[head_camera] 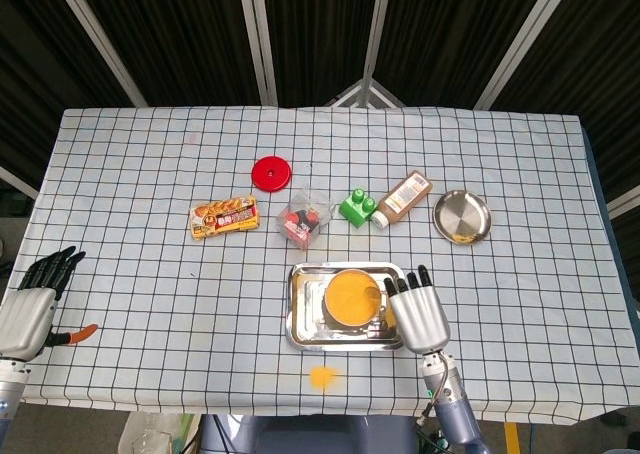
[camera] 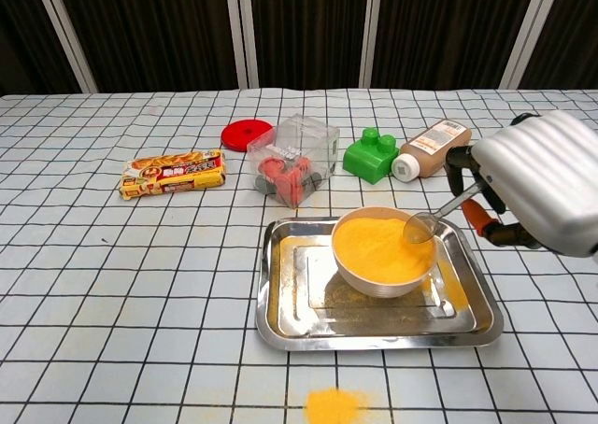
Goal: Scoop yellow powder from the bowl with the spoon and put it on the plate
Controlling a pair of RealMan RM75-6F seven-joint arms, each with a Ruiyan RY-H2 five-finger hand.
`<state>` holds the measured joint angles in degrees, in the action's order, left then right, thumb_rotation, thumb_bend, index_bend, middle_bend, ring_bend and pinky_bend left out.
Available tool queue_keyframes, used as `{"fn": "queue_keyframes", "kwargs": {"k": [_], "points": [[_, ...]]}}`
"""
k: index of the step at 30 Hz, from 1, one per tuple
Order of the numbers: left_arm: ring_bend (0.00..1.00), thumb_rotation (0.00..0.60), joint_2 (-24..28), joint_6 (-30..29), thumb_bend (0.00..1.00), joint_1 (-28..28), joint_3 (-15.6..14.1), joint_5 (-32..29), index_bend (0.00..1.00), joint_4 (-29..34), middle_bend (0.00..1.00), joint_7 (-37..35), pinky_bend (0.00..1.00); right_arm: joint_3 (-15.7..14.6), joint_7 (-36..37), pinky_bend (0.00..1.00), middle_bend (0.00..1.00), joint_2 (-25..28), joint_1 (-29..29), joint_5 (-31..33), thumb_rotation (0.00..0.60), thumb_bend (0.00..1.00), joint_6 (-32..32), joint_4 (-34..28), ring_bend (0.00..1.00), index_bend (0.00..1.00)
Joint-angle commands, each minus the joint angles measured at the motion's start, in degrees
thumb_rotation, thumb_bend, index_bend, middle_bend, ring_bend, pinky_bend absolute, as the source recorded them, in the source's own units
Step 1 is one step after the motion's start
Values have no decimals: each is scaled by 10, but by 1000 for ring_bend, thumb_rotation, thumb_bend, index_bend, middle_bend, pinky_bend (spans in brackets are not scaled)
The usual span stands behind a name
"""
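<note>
A cream bowl [camera: 386, 247] [head_camera: 349, 298] full of yellow powder stands in a steel tray [camera: 290, 293] [head_camera: 299, 308] near the table's front. My right hand [camera: 541, 192] [head_camera: 418, 314] holds a metal spoon [camera: 428, 220]; its scoop hangs just over the bowl's right rim. The small round steel plate [head_camera: 462, 216] lies at the right of the table in the head view, with a little yellow powder on it. My left hand [head_camera: 28, 309] rests at the table's left edge, fingers apart and holding nothing.
Behind the tray stand a clear box [camera: 294, 159] with red parts, a green block [camera: 370, 155], a brown bottle [camera: 430, 148] on its side, a red lid [camera: 247, 134] and a snack packet [camera: 173, 174]. Spilled yellow powder [camera: 334, 406] lies on the cloth before the tray.
</note>
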<state>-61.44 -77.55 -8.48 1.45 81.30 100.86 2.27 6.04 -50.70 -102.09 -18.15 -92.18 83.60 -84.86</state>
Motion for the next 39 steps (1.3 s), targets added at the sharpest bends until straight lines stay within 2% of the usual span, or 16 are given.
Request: {"fn": "queue_keyframes", "kwargs": {"k": [1,6,15,26,32,39], "points": [[0,600,0,0,0,0,0,-1,0,0,0,0,0,7,1,365,708,-1,-2,3,600,712,1,10,556,973],[0,600,0,1,0,0,0,-2,0,1,0,0,0,10,5,365,708,-2,-2,5,600,713,3,22,556,973],[0,600,0,3,0,0,0,-3,0,2,0,4,0,-7,17,365,708,-9,4,8,600,713,-4,36,556,973],[0,600,1,2,0,0,-1,-2,0,3,0,0,0,-24,33,365,708,-13,13,9,600,712,-7,4,556,973],[0,600,1,2,0,-1,0,-1,0,3,0,-1,0,-17,43,365,708,-6,17,15,600,712,-2,-33,556,973],[0,600,1,2,0,-1,0,-2,0,3,0,0,0,-9,44,365,708,1,13,0,600,712,6,-40,556,973]]}}
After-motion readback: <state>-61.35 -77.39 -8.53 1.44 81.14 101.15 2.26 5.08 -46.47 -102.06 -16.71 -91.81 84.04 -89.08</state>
